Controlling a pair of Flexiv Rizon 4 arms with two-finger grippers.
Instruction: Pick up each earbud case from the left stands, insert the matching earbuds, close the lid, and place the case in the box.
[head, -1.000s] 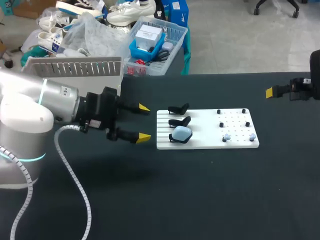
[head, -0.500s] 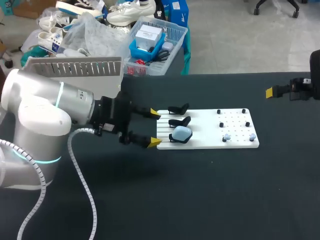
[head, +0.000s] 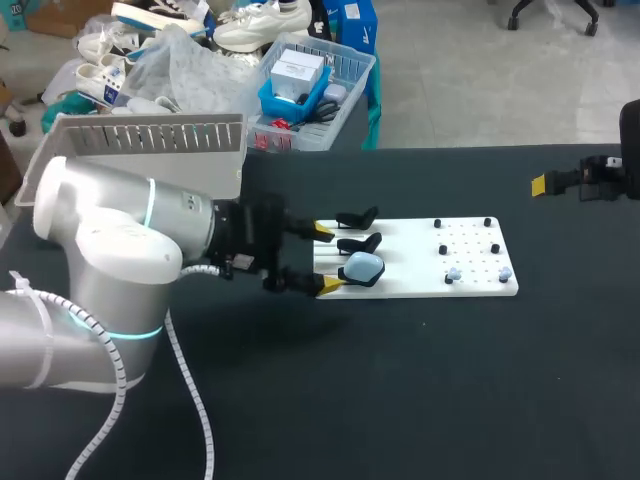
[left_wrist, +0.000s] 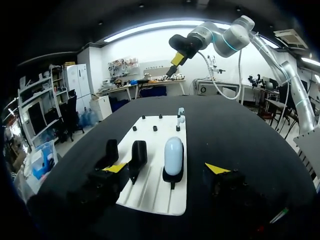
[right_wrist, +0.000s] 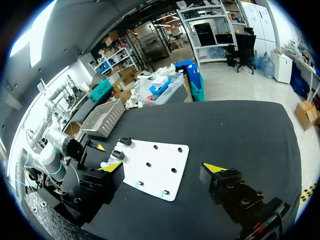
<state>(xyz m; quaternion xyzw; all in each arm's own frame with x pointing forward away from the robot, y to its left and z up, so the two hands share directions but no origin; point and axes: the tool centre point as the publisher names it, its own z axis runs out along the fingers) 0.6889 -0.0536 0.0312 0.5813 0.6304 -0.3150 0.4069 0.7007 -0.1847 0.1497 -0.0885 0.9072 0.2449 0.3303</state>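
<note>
My left pincer (head: 326, 259) stands wide apart with nothing in it, its tips at the near end of the white board (head: 470, 288). The pale blue earbud case (head: 362, 267) rests on the nearest of three black stands, just ahead of my fingers and between their lines in the left wrist view (left_wrist: 173, 155).

The danger I judge greatest is the empty middle stand (left_wrist: 138, 152). One of my yellow tips sits right beside it, and a straight push forward could knock it and drag the whole board. The case is smooth and rounded, so a pinch too near its end could squirt it off the stand. My right pincer (right_wrist: 163, 168) is also apart and empty, well away from the board.

The case's long axis runs straight away from my left wrist, along the board's grooves, toward the peg end where the earbuds (head: 452, 274) sit. Which end holds the hinge I cannot tell
</note>
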